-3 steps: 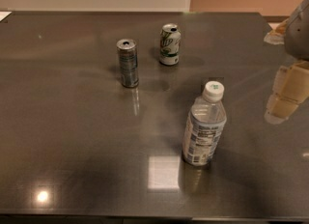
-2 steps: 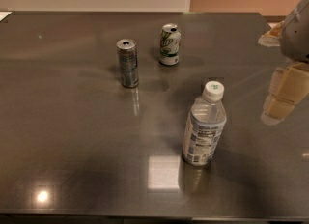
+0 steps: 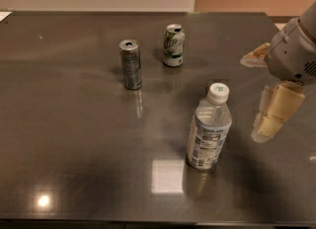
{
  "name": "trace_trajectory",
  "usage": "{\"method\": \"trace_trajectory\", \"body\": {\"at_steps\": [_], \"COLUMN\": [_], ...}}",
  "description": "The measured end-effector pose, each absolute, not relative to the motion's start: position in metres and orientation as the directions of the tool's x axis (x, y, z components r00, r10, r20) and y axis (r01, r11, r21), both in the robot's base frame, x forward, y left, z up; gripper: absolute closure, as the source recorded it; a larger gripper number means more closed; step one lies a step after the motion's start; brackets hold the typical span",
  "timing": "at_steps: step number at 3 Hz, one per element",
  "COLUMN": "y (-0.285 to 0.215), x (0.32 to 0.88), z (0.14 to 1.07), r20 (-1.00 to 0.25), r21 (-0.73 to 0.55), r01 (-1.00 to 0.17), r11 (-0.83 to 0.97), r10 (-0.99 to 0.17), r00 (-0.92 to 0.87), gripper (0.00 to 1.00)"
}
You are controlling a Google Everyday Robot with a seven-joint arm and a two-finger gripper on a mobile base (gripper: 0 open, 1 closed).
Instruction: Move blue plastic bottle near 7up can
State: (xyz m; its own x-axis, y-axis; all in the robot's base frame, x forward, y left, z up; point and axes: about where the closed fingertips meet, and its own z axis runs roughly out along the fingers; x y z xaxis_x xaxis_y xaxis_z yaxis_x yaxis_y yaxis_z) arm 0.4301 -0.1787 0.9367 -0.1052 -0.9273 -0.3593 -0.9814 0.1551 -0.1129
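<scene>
The blue plastic bottle [image 3: 209,128] stands upright on the dark table, right of the middle; it is clear with a white cap and a pale printed label. The 7up can [image 3: 174,45], short and white with green markings, stands upright at the back, well apart from the bottle. My gripper [image 3: 253,98] hovers at the right edge of the view, just right of the bottle and not touching it. It is open and empty, with one cream finger [image 3: 256,57] reaching left and the other [image 3: 274,113] hanging down.
A taller slim silver-blue can [image 3: 131,64] stands upright left of the 7up can. The dark reflective table [image 3: 69,139] fills the view, with its far edge against a pale wall and its near edge at the bottom.
My gripper has shifted slightly to the left, closer to the bottle. The bottle and both cans have not moved.
</scene>
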Motion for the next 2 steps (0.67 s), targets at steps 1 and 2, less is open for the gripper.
{"method": "trace_trajectory", "body": {"at_steps": [1,2], "y": [-0.162,-0.143], "x": [0.417,0.398], "z": [0.923,0.914], "r20": [-0.421,-0.483], "r21": [-0.047,0.009], "r01": [-0.994,-0.999], "r11": [0.101,0.037], "r10": [-0.904,-0.875], "r00": [-0.072,-0.037], "gripper": [0.0,0.0]}}
